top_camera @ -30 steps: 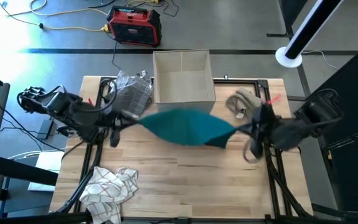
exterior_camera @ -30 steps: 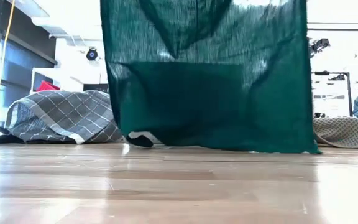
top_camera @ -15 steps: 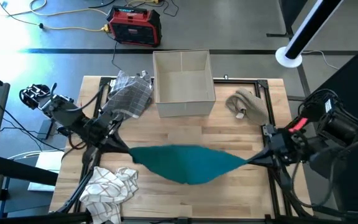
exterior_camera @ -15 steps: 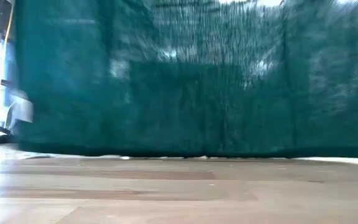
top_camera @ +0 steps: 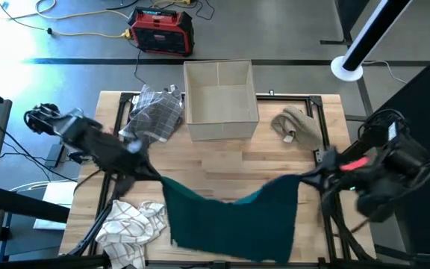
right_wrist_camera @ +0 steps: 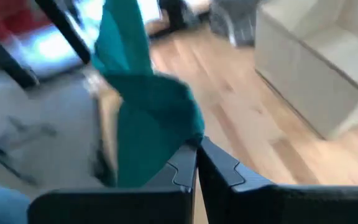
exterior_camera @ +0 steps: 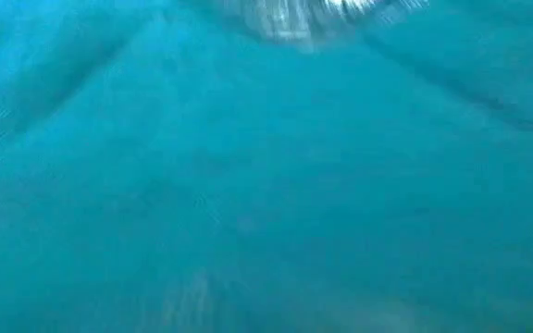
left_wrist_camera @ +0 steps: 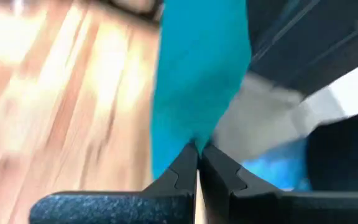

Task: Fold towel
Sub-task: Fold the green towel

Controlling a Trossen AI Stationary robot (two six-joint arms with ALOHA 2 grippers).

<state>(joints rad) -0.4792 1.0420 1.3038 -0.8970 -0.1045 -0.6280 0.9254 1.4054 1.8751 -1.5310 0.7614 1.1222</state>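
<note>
I hold the teal towel by two corners, and it spreads across the lower middle of the high view, over the front part of the wooden tabletop. My left hand sits at the towel's upper left corner, left of centre, its fingers pressed together on the cloth, as the left wrist view shows. My right hand is at the upper right corner, right of centre, likewise pinching the fabric. In the low view the towel fills nearly the whole frame. Toward the top of the high view sit a beige box, a grey plaid cloth and a tan cloth; a white checked cloth lies at lower left.
</note>
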